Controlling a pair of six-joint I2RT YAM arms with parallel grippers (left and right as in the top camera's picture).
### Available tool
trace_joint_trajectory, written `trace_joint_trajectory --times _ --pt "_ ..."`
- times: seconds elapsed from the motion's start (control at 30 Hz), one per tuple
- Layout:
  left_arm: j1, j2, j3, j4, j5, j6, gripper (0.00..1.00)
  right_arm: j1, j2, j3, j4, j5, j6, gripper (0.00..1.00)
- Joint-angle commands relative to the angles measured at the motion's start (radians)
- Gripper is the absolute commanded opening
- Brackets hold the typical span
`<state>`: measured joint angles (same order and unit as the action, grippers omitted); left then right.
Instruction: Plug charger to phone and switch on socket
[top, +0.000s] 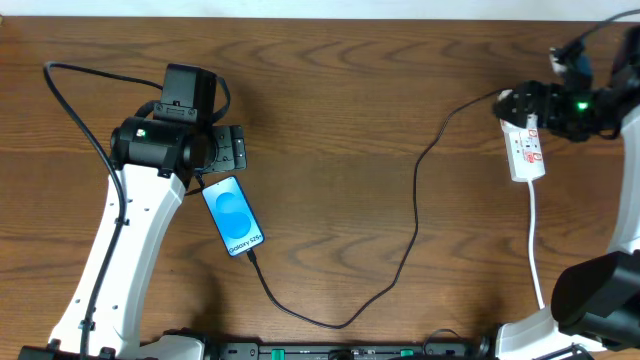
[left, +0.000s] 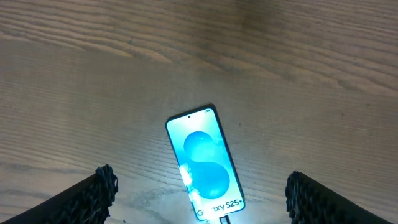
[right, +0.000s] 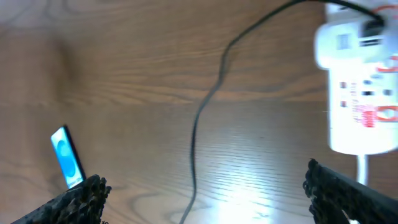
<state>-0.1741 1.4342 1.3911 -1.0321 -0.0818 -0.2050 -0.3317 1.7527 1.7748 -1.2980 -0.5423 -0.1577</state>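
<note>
The phone (top: 232, 215) lies flat on the wooden table, its blue screen lit; it also shows in the left wrist view (left: 204, 163) and the right wrist view (right: 67, 155). The charger (top: 415, 205), a thin black cable, has its plug tip (left: 221, 219) at the phone's bottom edge and runs in a loop to the socket (top: 526, 150), a white strip at the far right (right: 360, 81). My left gripper (top: 238, 150) hovers open just beyond the phone's top end (left: 200, 177), holding nothing. Above the socket's top end, my right gripper (top: 522, 105) is open and empty (right: 204, 176).
The socket's white cord (top: 535, 240) trails toward the table's front edge at the right. A black arm cable (top: 75, 110) arcs over the table at the far left. The charger's loop (top: 345, 322) lies near the front edge.
</note>
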Motion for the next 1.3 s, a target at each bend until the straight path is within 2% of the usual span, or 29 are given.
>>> trace_joint_trajectory --times 0.0,0.2,0.3,0.63,0.83,1.27 --pt "-0.002 -0.014 0.018 -0.003 -0.016 0.013 0.89 -0.032 -0.019 0.037 -0.003 -0.01 -0.045 0.99" --pt "-0.002 -0.014 0.018 -0.003 -0.016 0.013 0.89 -0.083 0.0 0.089 0.006 0.005 -0.071 0.99" --pt "-0.002 -0.014 0.018 -0.003 -0.016 0.013 0.89 -0.104 0.02 0.116 -0.004 0.013 -0.129 0.99" --pt "-0.002 -0.014 0.018 -0.003 -0.016 0.013 0.89 -0.144 0.161 0.206 -0.006 0.081 -0.177 0.99" --pt "-0.002 -0.014 0.018 -0.003 -0.016 0.013 0.89 -0.147 0.246 0.209 0.005 0.093 -0.264 0.99" --pt "-0.002 -0.014 0.018 -0.003 -0.016 0.013 0.89 -0.137 0.389 0.209 0.035 0.114 -0.324 0.99"
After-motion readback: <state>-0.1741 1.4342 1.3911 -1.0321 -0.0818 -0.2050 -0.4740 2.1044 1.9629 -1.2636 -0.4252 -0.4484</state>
